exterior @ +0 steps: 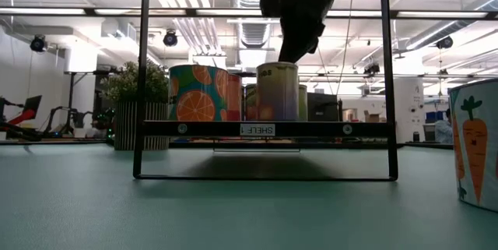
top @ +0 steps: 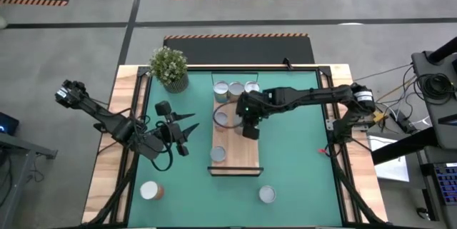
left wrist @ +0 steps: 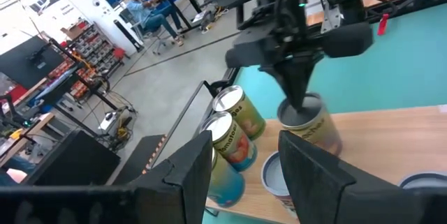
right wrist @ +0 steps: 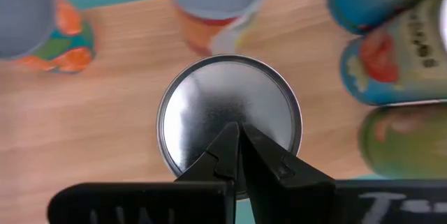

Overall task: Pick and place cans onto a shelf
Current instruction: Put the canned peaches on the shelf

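With its dark fingers pinched together and empty, the right gripper [right wrist: 237,135] hovers over a silver-topped round can [right wrist: 229,116] standing on the light-wood shelf plank [top: 235,159] — best lifted straight up, clear of neighbouring tins.

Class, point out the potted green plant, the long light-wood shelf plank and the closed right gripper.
Potted green plant [top: 169,65], high view, leafy top.
Long light-wood shelf plank [top: 245,159], high view, bare wood.
Right gripper [right wrist: 238,132], right wrist view, closed fingertips.
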`<state>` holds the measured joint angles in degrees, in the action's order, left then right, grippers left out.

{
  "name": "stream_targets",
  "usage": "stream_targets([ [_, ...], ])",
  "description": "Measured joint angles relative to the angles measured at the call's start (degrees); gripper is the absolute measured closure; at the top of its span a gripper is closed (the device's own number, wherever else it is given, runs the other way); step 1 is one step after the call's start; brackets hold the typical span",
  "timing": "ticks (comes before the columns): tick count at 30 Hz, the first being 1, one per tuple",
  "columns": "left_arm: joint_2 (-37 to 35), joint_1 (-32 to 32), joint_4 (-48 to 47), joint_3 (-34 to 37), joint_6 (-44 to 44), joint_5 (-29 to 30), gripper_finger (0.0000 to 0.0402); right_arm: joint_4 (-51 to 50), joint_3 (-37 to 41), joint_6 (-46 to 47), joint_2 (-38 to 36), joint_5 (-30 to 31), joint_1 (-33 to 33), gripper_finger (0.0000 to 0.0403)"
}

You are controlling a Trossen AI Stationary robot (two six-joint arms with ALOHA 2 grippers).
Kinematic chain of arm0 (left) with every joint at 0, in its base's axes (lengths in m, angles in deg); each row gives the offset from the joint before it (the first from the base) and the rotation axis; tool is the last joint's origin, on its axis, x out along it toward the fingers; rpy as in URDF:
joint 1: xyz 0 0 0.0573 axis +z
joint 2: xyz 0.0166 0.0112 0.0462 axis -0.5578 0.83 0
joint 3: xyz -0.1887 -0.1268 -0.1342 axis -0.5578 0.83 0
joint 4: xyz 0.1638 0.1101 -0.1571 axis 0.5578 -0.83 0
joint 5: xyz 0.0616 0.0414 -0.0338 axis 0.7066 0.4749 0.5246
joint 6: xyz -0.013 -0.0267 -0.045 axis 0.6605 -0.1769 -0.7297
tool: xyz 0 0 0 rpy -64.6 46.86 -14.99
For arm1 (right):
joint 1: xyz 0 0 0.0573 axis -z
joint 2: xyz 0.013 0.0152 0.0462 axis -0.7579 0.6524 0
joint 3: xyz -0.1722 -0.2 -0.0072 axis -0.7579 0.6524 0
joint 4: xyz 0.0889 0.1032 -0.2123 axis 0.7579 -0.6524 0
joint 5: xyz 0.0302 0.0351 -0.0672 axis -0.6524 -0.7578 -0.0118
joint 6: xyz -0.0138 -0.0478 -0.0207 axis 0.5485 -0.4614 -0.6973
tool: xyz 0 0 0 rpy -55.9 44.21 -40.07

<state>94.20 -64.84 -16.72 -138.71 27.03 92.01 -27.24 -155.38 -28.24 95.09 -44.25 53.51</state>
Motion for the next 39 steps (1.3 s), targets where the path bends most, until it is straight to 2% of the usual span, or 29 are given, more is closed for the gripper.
stream_targets([
  [15,0.0,0.02,0.0,-0.02,1.67,0.0,0.0254,4.33,0.2,-2.02,0.44,0.12,6.99,0.0394],
  [27,0.0,0.02,0.04,-0.02,1.65,0.0,0.0254,10.09,0.12,-3.66,0.46,0.1,7.59,0.0394],
  [31,0.0,0.02,0.04,-0.02,1.65,0.0,0.0254,7.89,-2.43,-4.41,0.15,0.03,7.56,0.0394],
  [39,0.0,0.02,0.03,-0.02,1.65,0.0,0.0254,-7.3,-8.68,-4.56,-0.09,0.03,7.56,0.0394],
])
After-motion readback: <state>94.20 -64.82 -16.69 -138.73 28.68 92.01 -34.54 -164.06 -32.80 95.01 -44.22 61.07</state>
